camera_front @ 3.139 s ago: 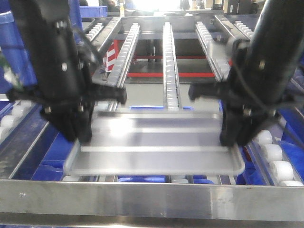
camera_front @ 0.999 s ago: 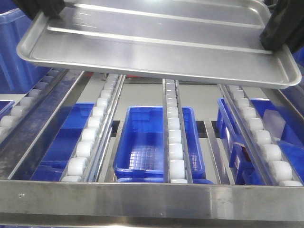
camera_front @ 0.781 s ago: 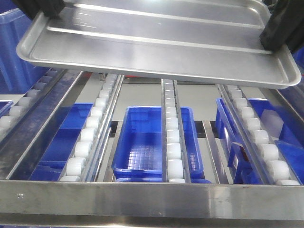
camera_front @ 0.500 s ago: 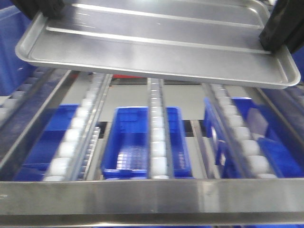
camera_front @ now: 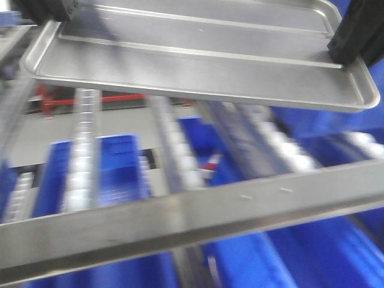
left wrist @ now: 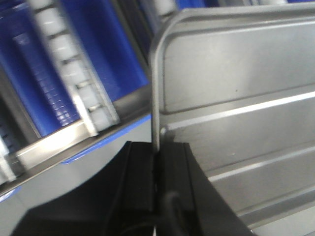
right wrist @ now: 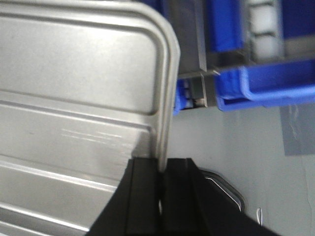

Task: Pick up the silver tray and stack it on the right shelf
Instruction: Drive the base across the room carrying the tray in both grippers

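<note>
The silver tray hangs in the air across the top of the front view, its two long ridges showing. My left gripper is shut on its left short rim, and my right gripper is shut on its right short rim. In the left wrist view the black jaws pinch the thin rim of the tray. The right wrist view shows the same: the gripper clamps the tray rim. A roller shelf lies blurred below; I cannot tell if it is the right shelf.
A stainless front bar crosses the front view at a slant. Blue bins sit under the roller rails. White rollers and a blue bin pass beneath the tray in the wrist views.
The tray was lifted off the rollers and stays gripped at both ends. In the last half second the shelf has swept left, tilted and blurred in the front view.
</note>
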Robot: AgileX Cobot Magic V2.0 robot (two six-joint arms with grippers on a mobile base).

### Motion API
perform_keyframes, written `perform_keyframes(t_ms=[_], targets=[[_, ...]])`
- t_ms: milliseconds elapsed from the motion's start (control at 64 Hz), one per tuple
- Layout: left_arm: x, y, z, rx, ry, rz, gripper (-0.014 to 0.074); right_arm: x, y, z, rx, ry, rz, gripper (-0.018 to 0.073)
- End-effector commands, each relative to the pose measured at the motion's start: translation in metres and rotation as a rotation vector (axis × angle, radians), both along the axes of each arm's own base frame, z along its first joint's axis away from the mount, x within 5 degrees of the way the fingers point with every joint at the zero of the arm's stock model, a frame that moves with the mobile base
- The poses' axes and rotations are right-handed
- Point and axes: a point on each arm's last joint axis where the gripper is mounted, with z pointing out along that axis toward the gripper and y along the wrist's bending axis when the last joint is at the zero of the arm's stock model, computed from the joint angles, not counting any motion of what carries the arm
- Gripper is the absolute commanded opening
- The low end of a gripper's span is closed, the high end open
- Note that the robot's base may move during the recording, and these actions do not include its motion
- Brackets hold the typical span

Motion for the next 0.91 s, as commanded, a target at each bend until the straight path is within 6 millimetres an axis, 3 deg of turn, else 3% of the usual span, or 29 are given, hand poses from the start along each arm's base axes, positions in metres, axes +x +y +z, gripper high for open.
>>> perform_keyframes(t_ms=[0, 890], targets=[[-0.0022, 0.0126, 0.0162, 0.054, -0.077, 0.009, -0.0093, -0.0004, -0.0094, 0.0143, -0.064, -0.092, 0.003, 0.0057], [-0.0022, 0.0126, 0.0162, 0.054, -0.077, 0.009, -0.0093, -0.0004, -0.0094, 0.0143, -0.064, -0.092, 0.003, 0.0057]])
